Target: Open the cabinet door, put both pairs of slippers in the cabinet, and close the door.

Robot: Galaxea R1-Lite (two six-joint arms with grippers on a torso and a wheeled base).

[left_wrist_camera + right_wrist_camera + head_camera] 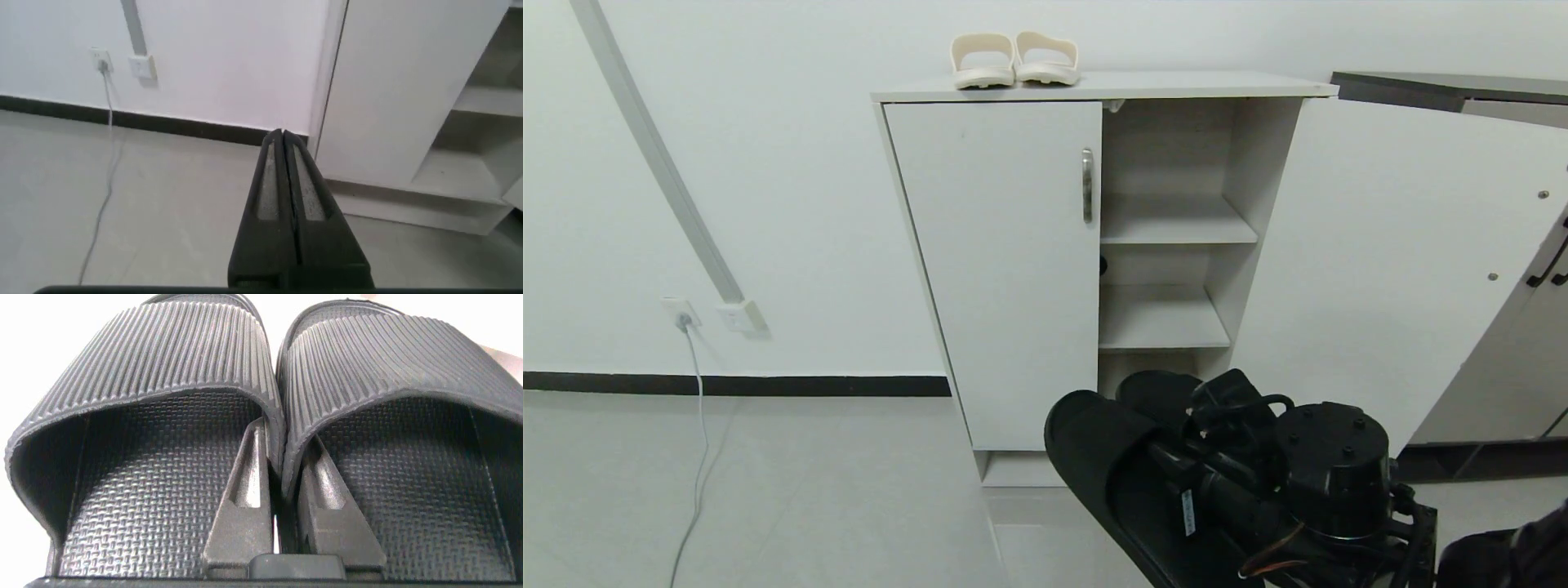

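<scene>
A white cabinet [992, 269] stands against the wall, its right door [1388, 269] swung open and its left door shut. Bare shelves [1168, 229] show inside. A pair of cream slippers [1015, 60] rests on the cabinet top. My right gripper [282, 498] is shut on a pair of black slippers [270, 425], one finger inside each slipper, pinching their inner edges together. In the head view the black slippers [1111, 457] hang low in front of the open compartment. My left gripper [283, 175] is shut on nothing, above the floor left of the cabinet.
A wall socket [680, 313] with a grey cable [698, 441] trailing over the floor sits to the left. A second grey cabinet [1503, 245] stands behind the open door on the right. The tiled floor [768, 490] spreads before the cabinet.
</scene>
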